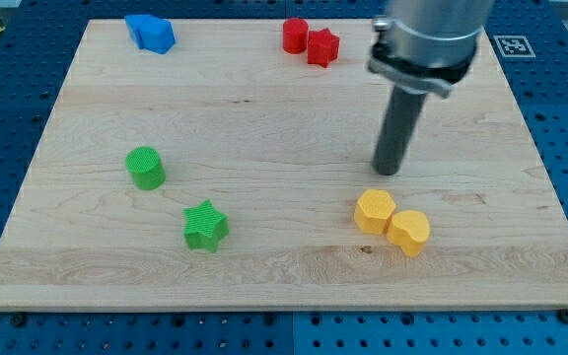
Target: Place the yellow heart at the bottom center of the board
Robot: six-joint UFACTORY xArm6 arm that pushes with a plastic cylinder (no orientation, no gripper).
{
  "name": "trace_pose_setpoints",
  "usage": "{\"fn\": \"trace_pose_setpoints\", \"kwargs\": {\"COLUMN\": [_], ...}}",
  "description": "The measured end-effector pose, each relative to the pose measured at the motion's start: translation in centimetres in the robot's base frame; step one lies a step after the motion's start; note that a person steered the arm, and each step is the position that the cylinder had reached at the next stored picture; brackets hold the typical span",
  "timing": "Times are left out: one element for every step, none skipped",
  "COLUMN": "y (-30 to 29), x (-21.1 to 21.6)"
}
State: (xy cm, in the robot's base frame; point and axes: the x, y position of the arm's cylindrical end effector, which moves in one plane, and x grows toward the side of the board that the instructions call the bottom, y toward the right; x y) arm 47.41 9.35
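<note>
Camera view: my tip (390, 172) rests on the wooden surface (264, 128) right of centre, just above the two yellow blocks and apart from them. There are no fingers to report; the arm ends in a plain dark rod under a grey cylinder. The yellow hexagon (374, 211) sits directly below my tip, and the yellow heart (408, 233) touches it on the lower right side, toward the view's bottom right. A green cylinder (146, 167) stands at the left, with a green star (205, 226) near it, lower and to the right. Two blue blocks (150, 33), pressed together so that their shapes are hard to separate, lie at the view's top left. A red cylinder (295, 35) and a red star (322, 46) touch each other at the top centre.
</note>
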Motion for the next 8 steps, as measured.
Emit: {"fn": "trace_pose_setpoints", "kwargs": {"y": [-0.5, 0.8, 2.4, 3.6, 3.6, 4.3, 5.9, 7.3], "x": [2.1, 2.6, 3.2, 4.4, 5.3, 6.5, 7.1, 7.8]}}
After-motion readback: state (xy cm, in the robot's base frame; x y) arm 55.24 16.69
